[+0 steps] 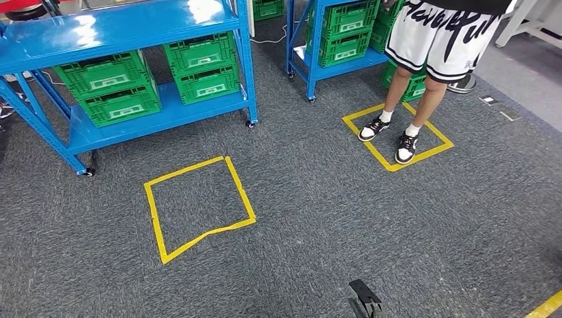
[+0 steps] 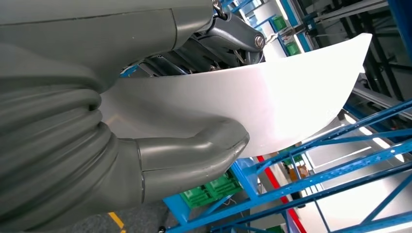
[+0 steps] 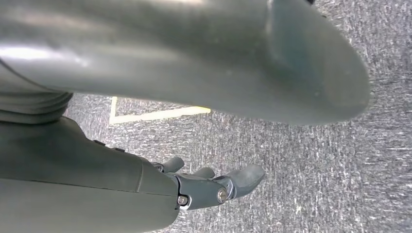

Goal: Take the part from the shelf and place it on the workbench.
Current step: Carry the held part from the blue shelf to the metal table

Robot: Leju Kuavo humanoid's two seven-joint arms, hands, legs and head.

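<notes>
Left hand (image 2: 145,145) grips the white curved part (image 2: 272,97), thumb pressed on its face. Right hand (image 3: 194,187) holds nothing, fingers apart above the carpet. Green crates (image 1: 199,69) sit on the far-left blue shelf (image 1: 119,30); contents not discernible.

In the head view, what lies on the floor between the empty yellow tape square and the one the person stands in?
Only bare grey carpet separates the empty tape square from the person's square, as the head view shows.

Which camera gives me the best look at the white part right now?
The left wrist view: the white part spreads wide across it, held by the left hand, thumb on its face. The head view shows carpet, shelves and a person; the right wrist view shows carpet.
</notes>
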